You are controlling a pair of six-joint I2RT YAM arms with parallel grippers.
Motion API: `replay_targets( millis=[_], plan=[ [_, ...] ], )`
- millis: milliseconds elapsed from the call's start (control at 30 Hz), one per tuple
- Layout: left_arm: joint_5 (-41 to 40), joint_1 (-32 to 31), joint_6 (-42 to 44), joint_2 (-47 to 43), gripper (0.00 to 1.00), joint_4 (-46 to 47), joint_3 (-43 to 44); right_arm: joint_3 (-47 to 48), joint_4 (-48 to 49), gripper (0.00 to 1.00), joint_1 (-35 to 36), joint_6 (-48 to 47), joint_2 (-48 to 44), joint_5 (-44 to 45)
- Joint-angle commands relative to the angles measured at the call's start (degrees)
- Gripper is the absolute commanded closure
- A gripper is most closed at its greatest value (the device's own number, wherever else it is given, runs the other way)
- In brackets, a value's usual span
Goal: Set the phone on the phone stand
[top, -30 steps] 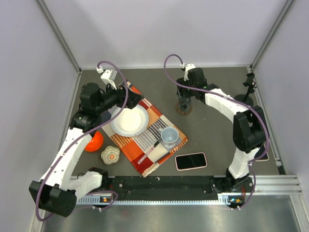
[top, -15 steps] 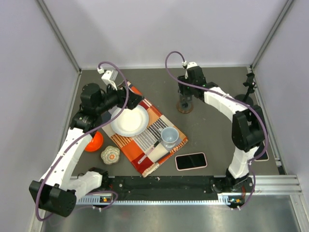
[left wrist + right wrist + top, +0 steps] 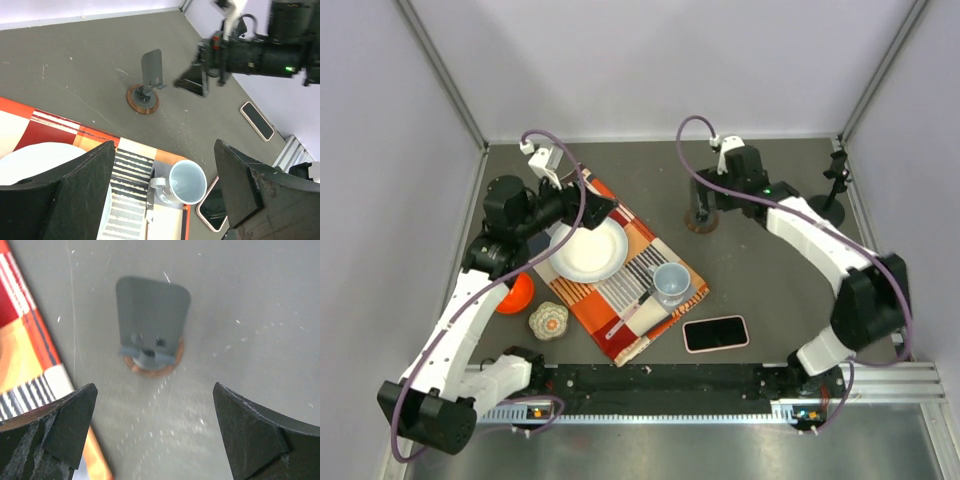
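Hovering by phone stand (image 3: 152,315), R gripper (image 3: 154,405) spread wide, L gripper (image 3: 164,160) same, nothing held, mug (image 3: 186,182) on cloth (image 3: 50,134)

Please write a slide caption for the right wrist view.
Open right hand facing the empty phone stand, striped cloth at the left edge.

phone stand (image 3: 152,322) ahead of spread gripper (image 3: 160,435) fingers (image 3: 65,427)
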Motion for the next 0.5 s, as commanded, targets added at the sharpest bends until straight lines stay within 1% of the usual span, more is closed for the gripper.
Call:
replay_targets(
  millis=[0,33,67,133,200,233,267,333,367,400,467],
  plan=[
    [0.23,-0.4,0.49,-3.17,0.15,2.7,0.1,-5.99,-5.55,0.01,1.46,-6.1,-14.68,-1.09],
    [0.23,-0.49,0.49,-3.26,0.15,2.88,0.1,-7.83,-7.14,0.01,2.16,-6.19,-16.7,-1.18],
    [0.4,-0.49,0.49,-3.52,0.15,2.88,0.02,-8.81,-8.29,0.01,2.78,-8.02,-20.02,-1.61],
    [0.49,-0.75,0.32,-3.79,0.15,2.88,0.1,-12.31,-10.74,0.01,4.01,-11.01,-23.47,-3.89],
    [0.93,-1.02,0.05,-3.88,0.15,3.05,0.01,-15.04,-12.59,0.01,7.34,-20.22,-28.48,-8.72],
    [0.93,-1.11,-0.03,-4.23,0.15,3.14,-0.07,-18.01,-13.56,0.01,9.18,-24.09,-29.97,-9.09],
    [1.11,-1.19,-0.12,-4.4,0.15,3.32,-0.07,-19.35,-15.49,0.01,13.99,-31.0,-31.73,-7.78],
    [0.85,-1.46,0.05,-5.1,0.15,3.41,-0.16,-21.81,-18.39,0.01,18.32,-37.71,-34.64,-5.85],
    [0.58,-1.54,0.14,-5.37,0.15,3.41,-0.25,-22.08,-23.97,0.01,20.17,-43.93,-35.0,-5.14],
    [-0.2,-1.89,0.66,-5.55,0.15,3.41,-0.25,-22.26,-26.81,0.01,23.32,-46.77,-35.26,-4.87],
    [-0.82,-2.16,1.11,-6.16,0.15,3.15,-0.34,-22.35,-32.53,0.01,25.1,-50.21,-35.44,-5.39]
  ],
)
